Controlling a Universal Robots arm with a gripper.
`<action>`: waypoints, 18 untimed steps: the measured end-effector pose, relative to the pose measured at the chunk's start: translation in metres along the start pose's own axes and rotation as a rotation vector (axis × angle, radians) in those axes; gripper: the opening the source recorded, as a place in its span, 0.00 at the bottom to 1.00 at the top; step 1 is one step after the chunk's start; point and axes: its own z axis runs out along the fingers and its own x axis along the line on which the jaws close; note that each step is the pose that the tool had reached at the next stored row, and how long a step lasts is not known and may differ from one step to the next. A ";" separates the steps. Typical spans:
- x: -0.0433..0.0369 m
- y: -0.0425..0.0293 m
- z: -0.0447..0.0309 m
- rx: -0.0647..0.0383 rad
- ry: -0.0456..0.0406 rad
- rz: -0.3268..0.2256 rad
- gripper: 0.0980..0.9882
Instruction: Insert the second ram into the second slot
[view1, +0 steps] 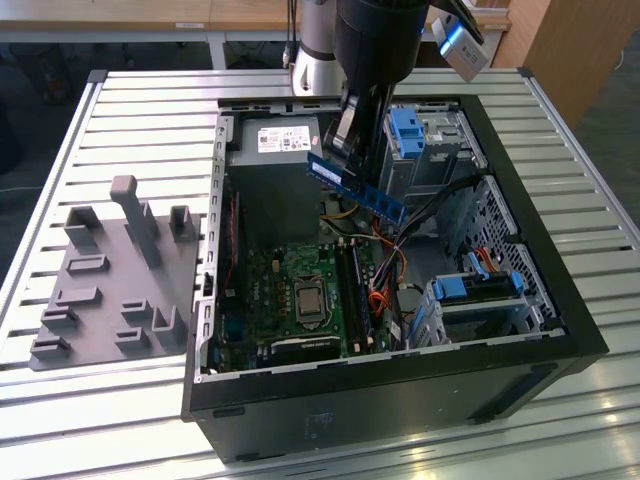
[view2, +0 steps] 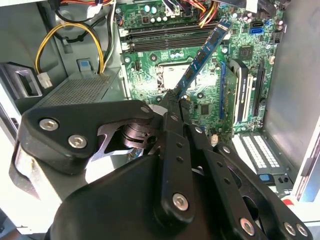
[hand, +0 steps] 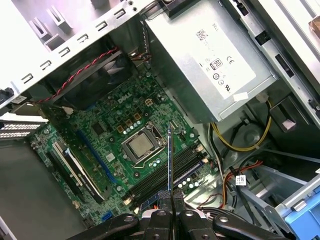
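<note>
My gripper (view1: 350, 172) is shut on the second ram (view1: 356, 186), a thin blue circuit-board stick, and holds it tilted in the air above the open computer case (view1: 400, 400). The stick hangs over the green motherboard (view1: 270, 290), above the long dark memory slots (view1: 352, 290) beside the processor socket (view1: 307, 298). In the second wrist view the ram (view2: 202, 55) slants out from the gripper (view2: 174, 97) toward the slots (view2: 170, 39). In the first wrist view the ram (hand: 170, 160) shows edge-on, rising from the gripper (hand: 170, 201) over the slots (hand: 165, 175). I cannot tell which slot is the second slot.
A grey power supply (view1: 275, 150) sits at the case's far end. Blue drive-bay clips (view1: 408, 130) (view1: 480, 288) and metal cages line the exterior view's right side. Orange and black cables (view1: 385, 292) run near the slots. A grey fixture tray (view1: 110, 280) lies on the slatted table at the exterior view's left.
</note>
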 end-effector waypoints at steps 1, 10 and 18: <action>0.0000 0.0000 0.0000 0.000 -0.0001 0.002 0.04; 0.0000 0.0000 0.0000 0.000 -0.0007 0.022 0.04; 0.0000 0.0000 0.0000 0.001 -0.0015 0.039 0.04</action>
